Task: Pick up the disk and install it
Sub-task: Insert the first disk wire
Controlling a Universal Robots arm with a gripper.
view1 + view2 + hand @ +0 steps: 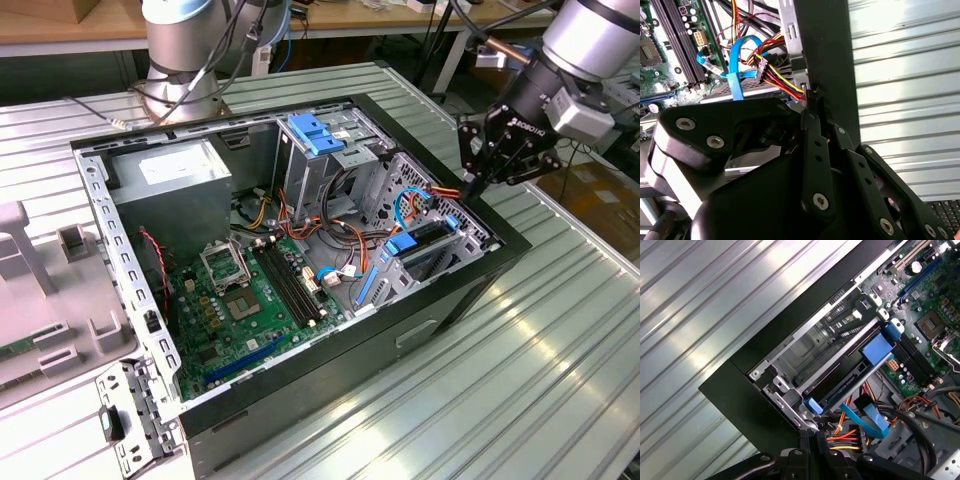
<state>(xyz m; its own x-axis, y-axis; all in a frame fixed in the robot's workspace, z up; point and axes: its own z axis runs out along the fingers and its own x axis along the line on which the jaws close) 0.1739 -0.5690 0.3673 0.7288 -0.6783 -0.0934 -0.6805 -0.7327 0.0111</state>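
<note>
Most of the job looks done to us: the disk (840, 372) sits slotted in the drive bay (805, 347) at the computer case's (330, 385) corner, our gripper (472, 183) pinched closed on the power wires (842, 436).

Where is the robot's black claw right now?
The gripper hangs at the open computer case's corner on the exterior view's right, fingertips closed on the coloured wire bundle.

The gripper (476, 183) hangs, fingers gripping the colored wires, over the open computer case's (420, 330) corner.
</note>
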